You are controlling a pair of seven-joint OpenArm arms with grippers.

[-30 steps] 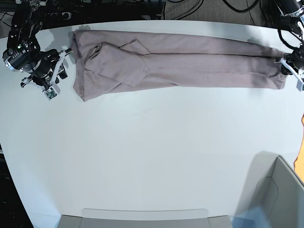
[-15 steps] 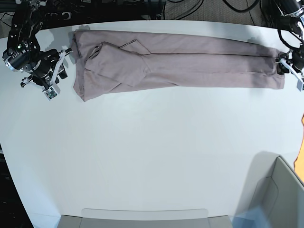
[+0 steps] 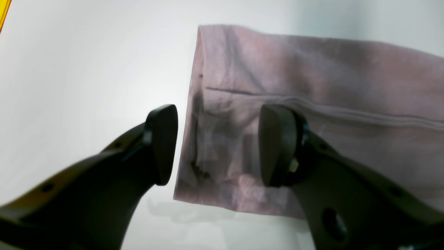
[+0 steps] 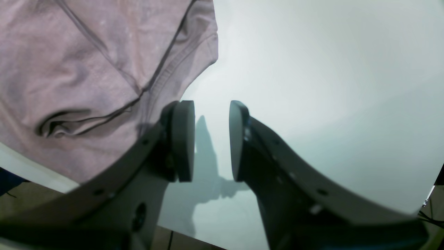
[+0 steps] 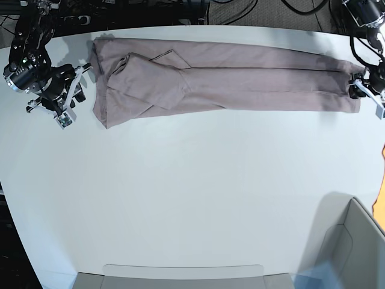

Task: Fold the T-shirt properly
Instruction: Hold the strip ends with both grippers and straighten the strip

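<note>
The T-shirt (image 5: 240, 81) is mauve and lies folded into a long strip across the far side of the white table (image 5: 180, 192). Its sleeve end is at the left and its hem end at the right. My left gripper (image 5: 366, 90) stands open at the hem end. In the left wrist view (image 3: 216, 144) one finger is over bare table and the other over the cloth (image 3: 312, 69), with the cloth's edge lying between them. My right gripper (image 5: 71, 93) hangs just left of the sleeve end. Its jaws (image 4: 211, 140) are apart with nothing in them, and the cloth (image 4: 69, 69) lies beside them.
A grey bin (image 5: 355, 241) stands at the near right corner. A flat grey tray (image 5: 180, 277) runs along the front edge. An orange object (image 5: 382, 174) shows at the right border. Dark cables and stands lie beyond the far edge.
My left gripper has opened partway above the hem end, which still lies flat. The right arm has barely moved.
</note>
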